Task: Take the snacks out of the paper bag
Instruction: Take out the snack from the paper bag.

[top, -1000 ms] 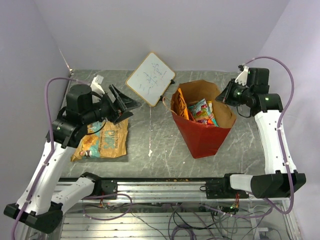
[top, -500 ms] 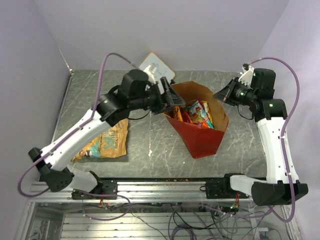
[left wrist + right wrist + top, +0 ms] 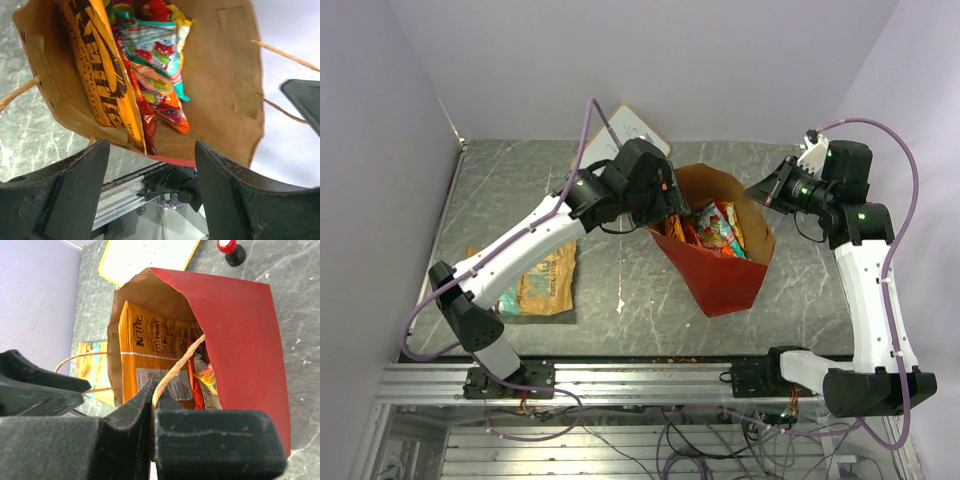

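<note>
Though unclear overhead, the right hand point(image 3: 153, 395) pinches a handle point(image 3: 180, 363) — wrist close-up.

The left end effector point(image 3: 151, 149) has swung rightward, now apparently over the open paper bag point(image 3: 722, 272).

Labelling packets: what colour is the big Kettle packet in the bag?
Kettle packet: orange, black lettering; left wrist view.

One paper bag point(image 3: 240, 335), one whiteboard point(image 3: 150, 257), at least four snack packets point(image 3: 150, 355)
</note>
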Robot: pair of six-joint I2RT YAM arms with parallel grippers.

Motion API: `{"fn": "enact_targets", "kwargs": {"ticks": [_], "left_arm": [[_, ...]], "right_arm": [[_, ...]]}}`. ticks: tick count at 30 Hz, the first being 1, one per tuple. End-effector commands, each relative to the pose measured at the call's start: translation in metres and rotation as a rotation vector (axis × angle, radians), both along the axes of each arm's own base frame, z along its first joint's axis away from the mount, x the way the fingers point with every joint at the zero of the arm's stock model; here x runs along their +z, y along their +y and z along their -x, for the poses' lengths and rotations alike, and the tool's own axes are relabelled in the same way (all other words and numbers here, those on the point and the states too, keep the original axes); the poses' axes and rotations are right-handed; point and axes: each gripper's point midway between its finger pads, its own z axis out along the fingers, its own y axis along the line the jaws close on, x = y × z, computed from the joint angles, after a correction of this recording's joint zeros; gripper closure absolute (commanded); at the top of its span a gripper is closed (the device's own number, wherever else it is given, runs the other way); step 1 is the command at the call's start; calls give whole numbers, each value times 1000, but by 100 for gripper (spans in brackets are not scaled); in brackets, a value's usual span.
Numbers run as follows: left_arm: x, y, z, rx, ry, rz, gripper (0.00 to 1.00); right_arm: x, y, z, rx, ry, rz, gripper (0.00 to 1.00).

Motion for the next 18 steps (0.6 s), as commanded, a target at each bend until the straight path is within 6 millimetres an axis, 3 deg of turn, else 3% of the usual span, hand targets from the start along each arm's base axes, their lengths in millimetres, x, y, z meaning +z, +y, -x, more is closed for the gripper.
{"fn": "enact_targets", "kwargs": {"ticks": [1,5,12,18], "left_arm": [[-28,-18,-2,-17,64,-10,22],[-44,-19,-10,-11,64,-75,22],[-51,-25,-27,-12,30,-147,29],[-77,-25,-31,40,92,-178,34]], "right_arm": [[15,1,1,18,-50,13,100],[13,1,3,17,-50,17,100],[7,0,6,21,-39,21,100],[4,-1,3,27,-34,41,100]]}}
